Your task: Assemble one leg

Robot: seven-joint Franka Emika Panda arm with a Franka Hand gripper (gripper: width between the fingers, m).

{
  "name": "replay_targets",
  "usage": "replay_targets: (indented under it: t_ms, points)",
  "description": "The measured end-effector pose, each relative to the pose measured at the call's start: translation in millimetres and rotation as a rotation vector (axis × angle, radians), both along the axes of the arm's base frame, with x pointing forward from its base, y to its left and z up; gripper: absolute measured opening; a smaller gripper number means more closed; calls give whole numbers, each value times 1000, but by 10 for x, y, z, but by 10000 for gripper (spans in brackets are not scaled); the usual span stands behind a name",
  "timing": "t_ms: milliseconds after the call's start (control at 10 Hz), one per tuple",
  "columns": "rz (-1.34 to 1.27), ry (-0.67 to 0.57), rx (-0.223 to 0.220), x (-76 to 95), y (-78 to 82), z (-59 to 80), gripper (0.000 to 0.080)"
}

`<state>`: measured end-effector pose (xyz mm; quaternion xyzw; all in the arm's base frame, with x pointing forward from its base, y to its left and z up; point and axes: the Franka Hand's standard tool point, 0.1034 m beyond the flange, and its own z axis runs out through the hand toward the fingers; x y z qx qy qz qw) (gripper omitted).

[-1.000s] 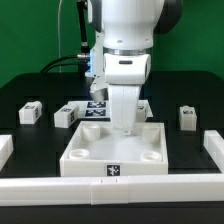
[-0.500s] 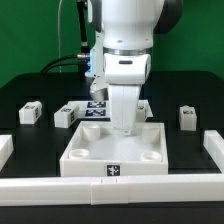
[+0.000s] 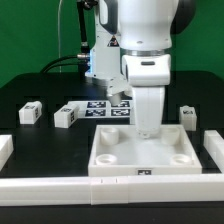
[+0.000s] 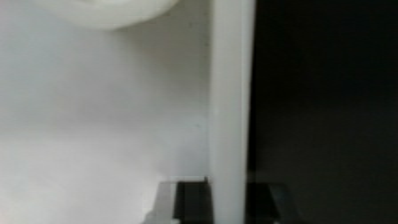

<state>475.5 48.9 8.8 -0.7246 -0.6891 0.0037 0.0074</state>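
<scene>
At the desk's front edge: panel being placed, leg not yet fitted.
The tool (image 4: 226, 203) is clamped on the rim of the panel (image 3: 140, 152), one finger on each side. The nearest leg (image 3: 187, 117) lies loose just beside the panel, toward the desk's edge on the exterior view's right. The likely next move is to release the panel, grip that leg and align it with a corner socket.

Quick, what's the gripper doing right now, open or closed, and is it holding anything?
The gripper is closed on a wall of the white panel, with one finger on each side.
</scene>
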Motion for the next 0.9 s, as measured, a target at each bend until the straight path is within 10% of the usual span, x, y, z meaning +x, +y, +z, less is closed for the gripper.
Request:
replay_targets:
  t_ms: [200,700,900]
  points:
    - [3,-9,6,77,274,0,58]
    - [2,2,-2,96,273,1,58]
    - [2,2,-2,96,273,0,407]
